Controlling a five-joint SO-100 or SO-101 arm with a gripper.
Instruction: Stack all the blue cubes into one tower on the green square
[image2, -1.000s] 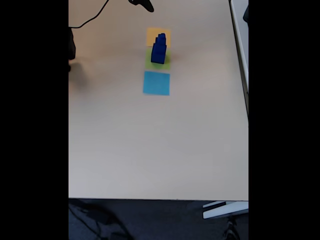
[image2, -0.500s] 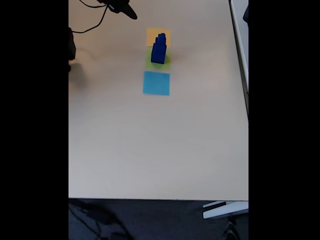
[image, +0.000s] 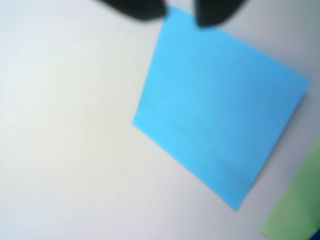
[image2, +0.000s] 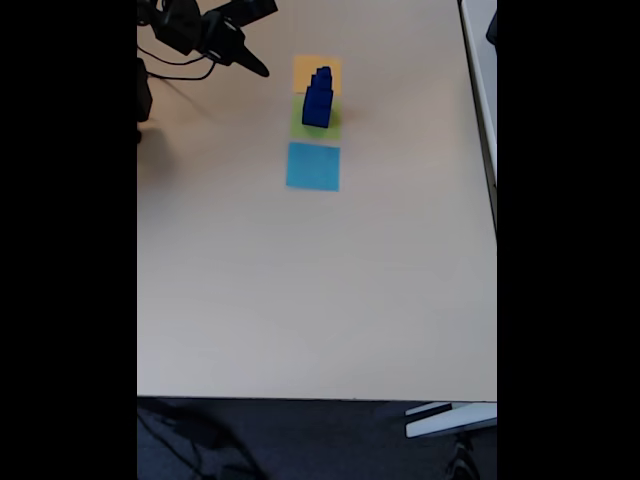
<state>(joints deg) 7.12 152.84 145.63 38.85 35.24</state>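
Your tower (image2: 318, 98) stands complete on the green square (image2: 316, 121) at the surface's (image2: 300, 300) twelve o'clock, the pincer (image2: 258, 68) empty at its ten o'clock (open or closed, I cannot tell); a careless arm swing risks toppling it.

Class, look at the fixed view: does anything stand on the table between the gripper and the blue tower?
Nothing visible does. Bare table lies between the gripper and the tower on the green square.
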